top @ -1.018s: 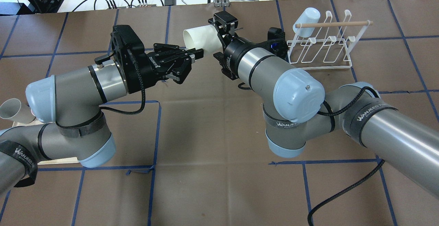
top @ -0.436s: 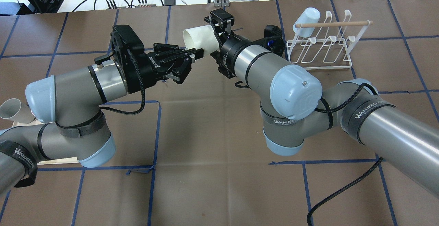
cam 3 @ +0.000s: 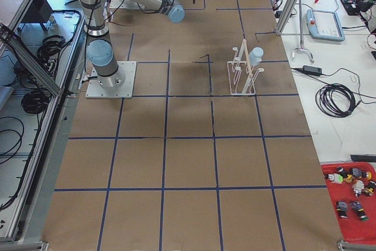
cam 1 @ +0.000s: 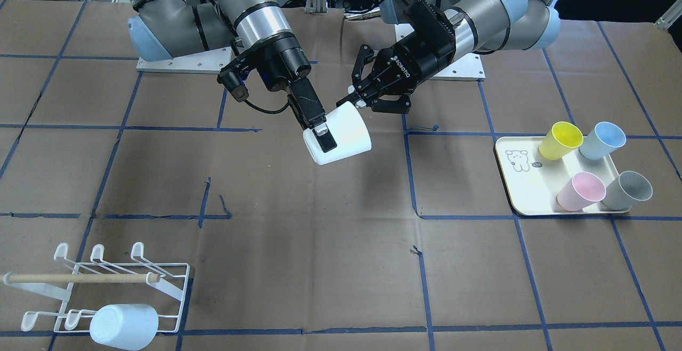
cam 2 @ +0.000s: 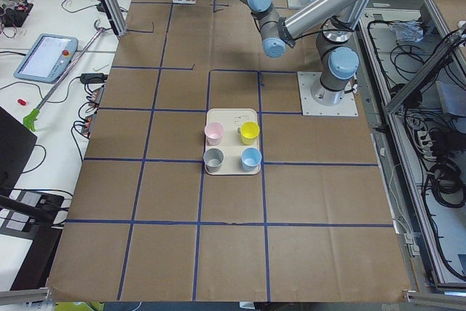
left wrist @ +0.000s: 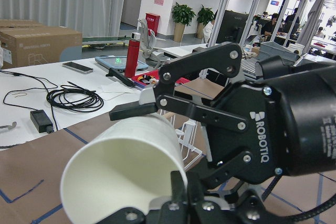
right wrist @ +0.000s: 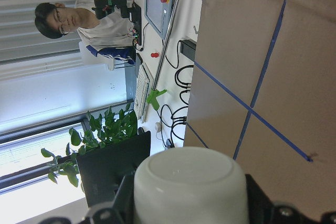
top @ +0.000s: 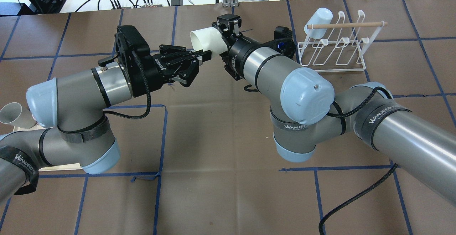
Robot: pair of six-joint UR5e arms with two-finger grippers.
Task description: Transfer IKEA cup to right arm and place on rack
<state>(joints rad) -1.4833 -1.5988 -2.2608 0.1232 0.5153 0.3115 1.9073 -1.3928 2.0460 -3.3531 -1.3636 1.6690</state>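
comparing this moment with the second before it, we see little change at the handover point: the left end effector (top: 199, 65) has stayed where it was, its fingers closed, one fingertip just beside the rim of the white ikea cup (top: 206, 39); we cannot tell whether it touches. what has changed is the right arm (top: 270, 67), whose wrist has shifted a little toward the far side of the table (cam 1: 319, 244) while the cup has barely moved. the right end effector (cam 1: 329, 139) is clamped on the cup, one finger pressed flat on the outer wall near the base and the other hidden behind it. the cup hangs tilted above the middle of the table, mouth toward the left arm, touching nothing below. we judge the transfer done in effect: the cup's weight is with the right arm alone, and the left only needs to draw clear. what remains is the carry to the rack (top: 338, 70), which stands well apart on the robot's right with a pale blue cup (top: 319, 23) already on one end prong. the other prongs look free, so we would aim beside that cup, mouth down.
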